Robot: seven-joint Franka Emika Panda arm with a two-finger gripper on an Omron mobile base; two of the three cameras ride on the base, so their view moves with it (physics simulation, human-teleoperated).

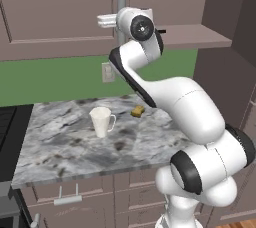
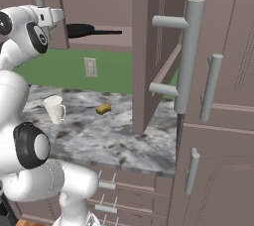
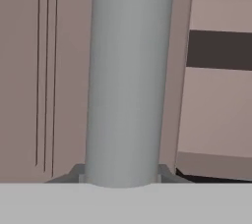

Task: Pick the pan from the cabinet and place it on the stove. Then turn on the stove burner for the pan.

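Note:
The black pan (image 2: 82, 30) lies on the cabinet shelf (image 1: 195, 36), its long handle pointing right. The cabinet's right door (image 2: 146, 46) stands swung open, edge-on in the right base view. The left door (image 1: 55, 7) looks closed. My gripper (image 1: 120, 18) is raised at that door's vertical silver bar handle (image 3: 128, 70). In the hand view a fingertip (image 3: 74, 174) presses against each side of the bar, so the gripper is shut on it. The black stove (image 1: 10, 132) shows at the far left edge, level with the counter.
A white mug (image 1: 101, 121) and a small yellow sponge (image 1: 137, 111) sit on the marble counter (image 1: 65, 152). A wall outlet (image 2: 90, 66) is on the green backsplash. The open door's long bar handle (image 2: 191, 56) juts out on the right, beside a tall cabinet (image 2: 223, 121).

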